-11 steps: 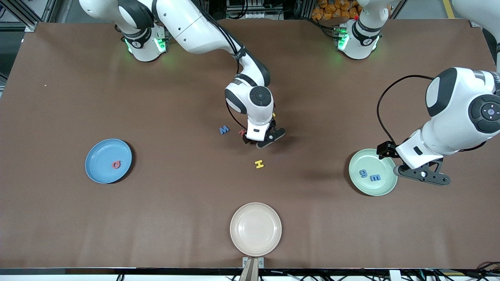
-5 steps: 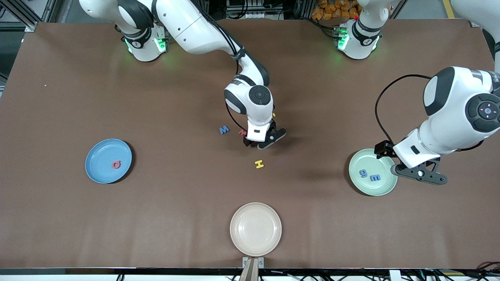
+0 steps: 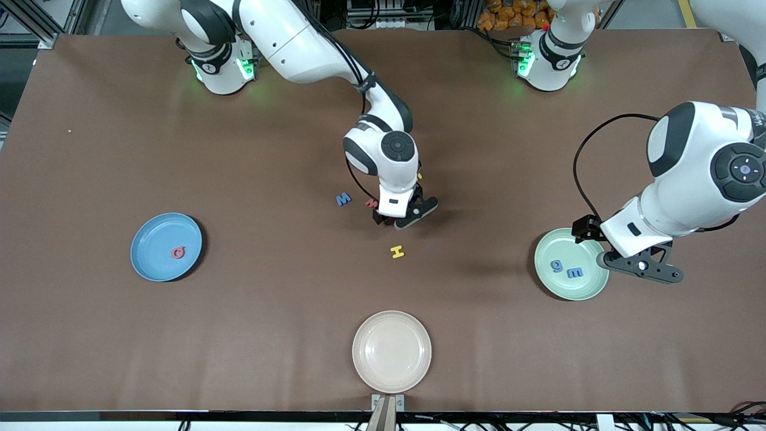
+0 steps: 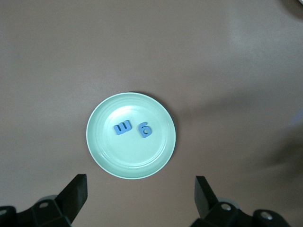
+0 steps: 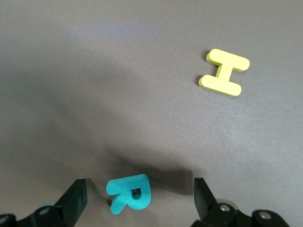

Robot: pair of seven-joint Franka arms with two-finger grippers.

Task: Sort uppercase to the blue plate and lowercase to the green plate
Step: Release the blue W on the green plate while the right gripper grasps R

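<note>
Starting nearest the camera, a cream plate [image 3: 391, 351] sits empty-looking at the counter [image 3: 269, 335] edge; farther back, the blue plate [image 3: 166, 246] holds the red Q [image 3: 178, 252] toward the right arm's end, and the green plate [image 3: 570, 264] holds the blue g [image 3: 558, 266] and blue m [image 3: 575, 273] toward the left arm's end. The left hand [image 3: 641, 267] hangs over that plate's rim, fingers [image 4: 75, 194] wide, holding nothing. Mid-counter lies the yellow H [image 3: 397, 252], then the right hand [image 3: 400, 216], fingers [image 5: 75, 199] wide and low around the green R [image 5: 129, 192], with the small red letter [image 3: 371, 203] and blue M [image 3: 343, 199] beside it.
</note>
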